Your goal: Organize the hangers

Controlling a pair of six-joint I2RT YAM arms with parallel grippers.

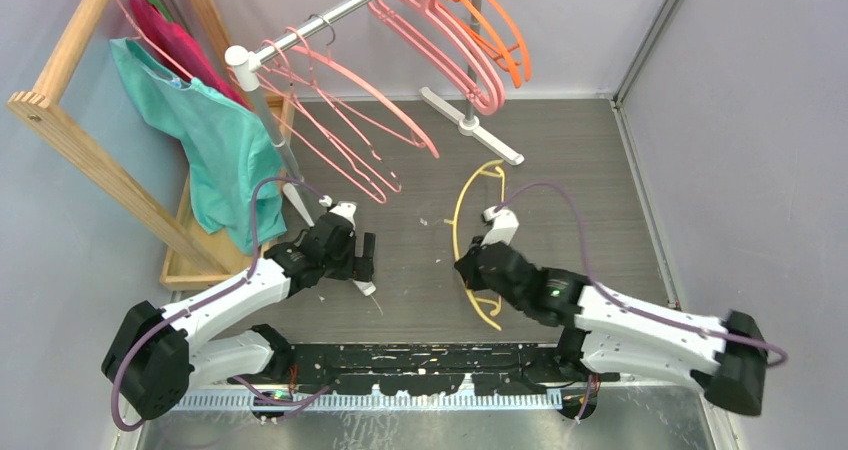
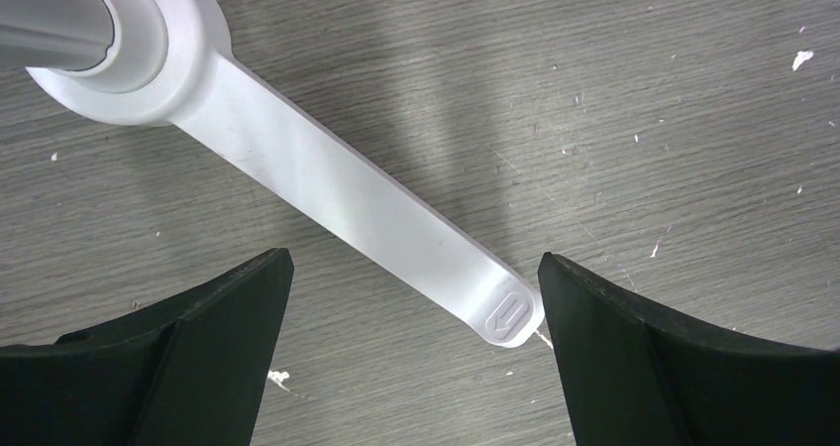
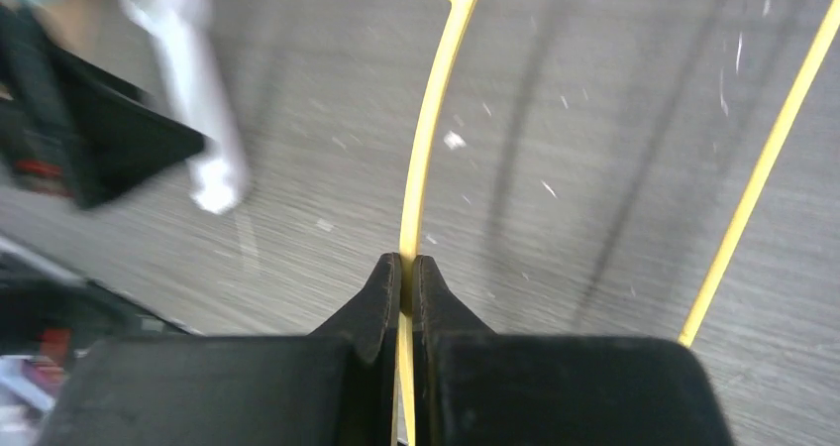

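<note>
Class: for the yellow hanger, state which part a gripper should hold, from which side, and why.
Pinch the yellow hanger by its thin side bar from above, fingers straddling it: the rod fits between them, as the right gripper shows.

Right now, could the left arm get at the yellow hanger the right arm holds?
Probably yes. The left gripper is open and empty over the rack foot, with only bare table between it and the yellow hanger. The right gripper is shut on its curved bar near the hook's neck, leaving the far curve free.
</note>
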